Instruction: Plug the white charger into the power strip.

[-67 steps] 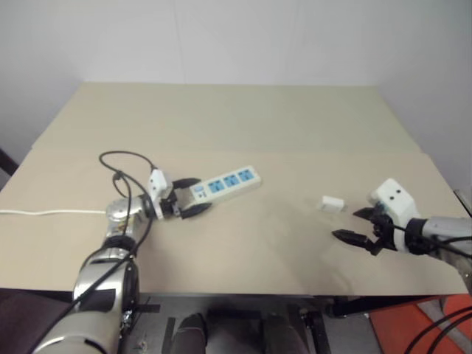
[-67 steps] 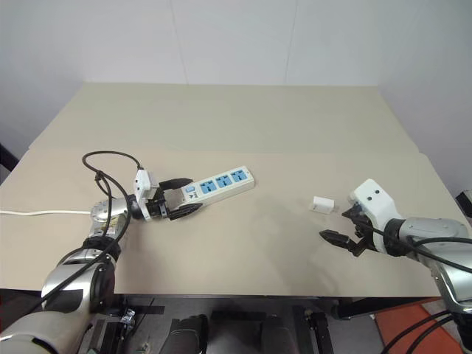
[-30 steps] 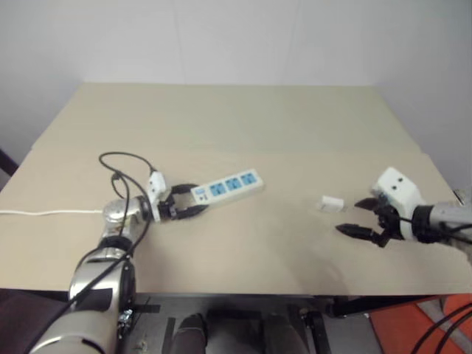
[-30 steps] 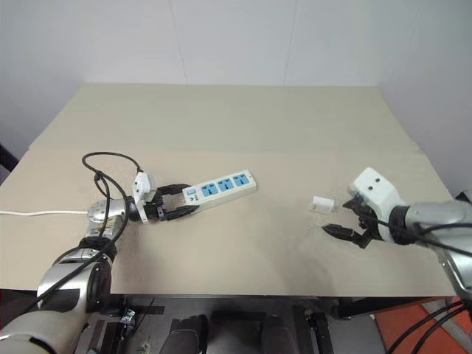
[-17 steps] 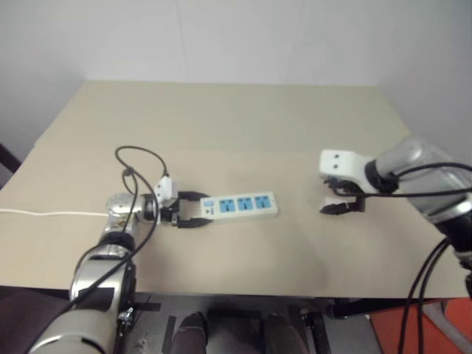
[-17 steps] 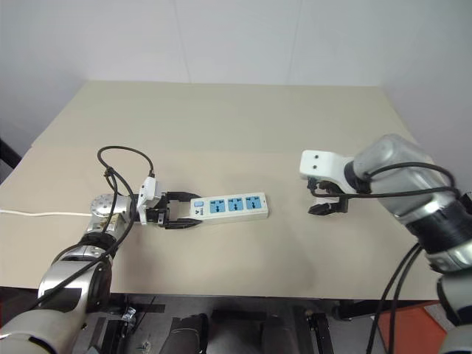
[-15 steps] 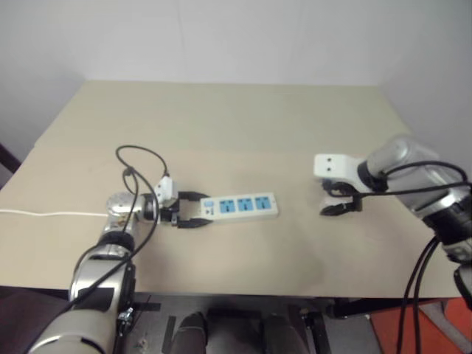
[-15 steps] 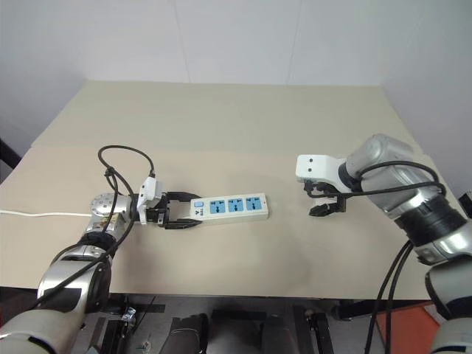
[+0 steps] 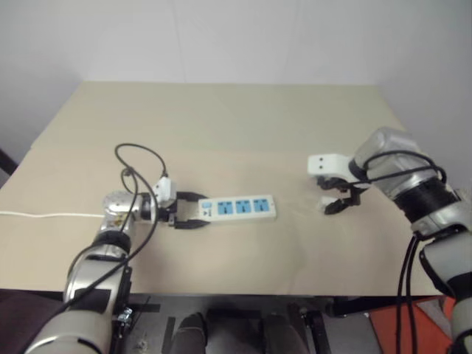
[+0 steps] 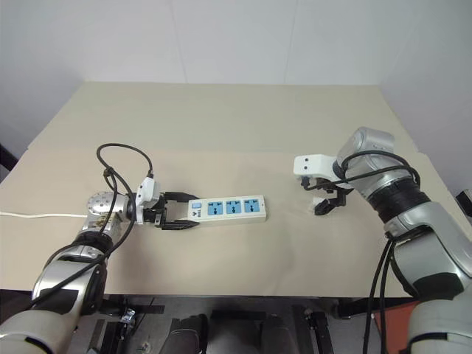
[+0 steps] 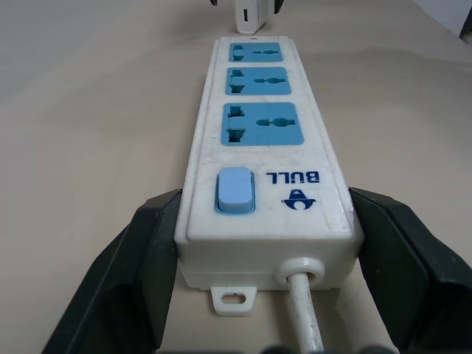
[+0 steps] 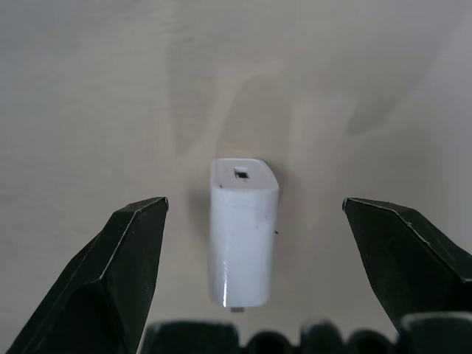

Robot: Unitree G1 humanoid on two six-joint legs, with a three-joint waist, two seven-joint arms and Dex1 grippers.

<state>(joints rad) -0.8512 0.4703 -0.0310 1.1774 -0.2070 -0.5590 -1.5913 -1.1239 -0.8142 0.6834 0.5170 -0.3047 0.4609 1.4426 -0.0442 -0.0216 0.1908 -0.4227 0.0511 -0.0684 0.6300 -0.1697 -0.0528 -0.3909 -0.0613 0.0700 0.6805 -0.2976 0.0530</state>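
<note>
The power strip [image 9: 240,208], a long white bar with three blue sockets and a blue switch, lies flat on the beige table. My left gripper [image 9: 193,211] is shut on its switch end, one black finger [image 11: 158,243] pressed on each side. The white cord [image 11: 304,313] leaves that end. The white charger [image 12: 243,236] lies on the table to the right, just past the strip's far end [image 11: 249,18]. My right gripper [image 10: 322,199] points down over it, open, a finger on each side with clear gaps.
The strip's white cord [image 9: 44,214] runs left to the table's edge. The table [image 9: 236,118] is a broad beige top with a seam across its middle; its front edge is near both arms. A white wall stands behind.
My right gripper came in from the right, turned downward and now straddles the charger. My left gripper swung the strip from slanted to nearly level across the table; it has kept still lately.
</note>
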